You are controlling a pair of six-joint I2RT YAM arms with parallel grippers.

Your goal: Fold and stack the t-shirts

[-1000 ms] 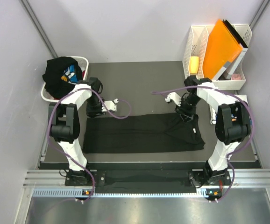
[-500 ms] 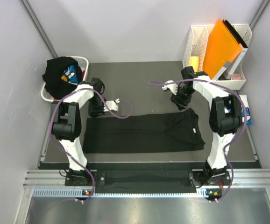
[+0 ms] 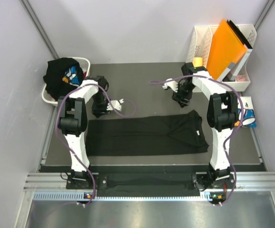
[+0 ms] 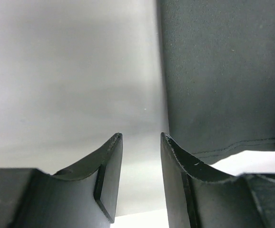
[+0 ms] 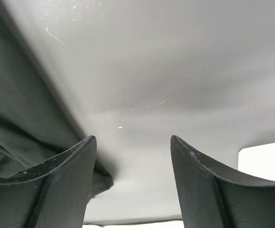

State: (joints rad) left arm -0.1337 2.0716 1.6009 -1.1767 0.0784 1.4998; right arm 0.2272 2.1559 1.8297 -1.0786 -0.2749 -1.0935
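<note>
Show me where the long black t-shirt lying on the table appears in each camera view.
Top external: the black t-shirt lies as a long strip across the middle of the picture.
Left wrist: black t-shirt fills the upper right, hem toward the bottom.
Right wrist: black t-shirt along the left side, creased.
Shared landmark: the grey table mat bordering its edge.

Overhead view plus two close downward wrist views of black t-shirt (image 3: 142, 135)

Far edge, middle: bare mat (image 3: 142, 80) gives open passage between the corners. Far-left corner blocked by laundry basket (image 3: 47, 96). Far-right corner blocked by file rack (image 3: 200, 45) holding orange folder (image 3: 225, 47). Black t-shirt (image 3: 142, 135) lies flat across centre, low. Folded tee (image 3: 248, 116) at right edge.
</note>
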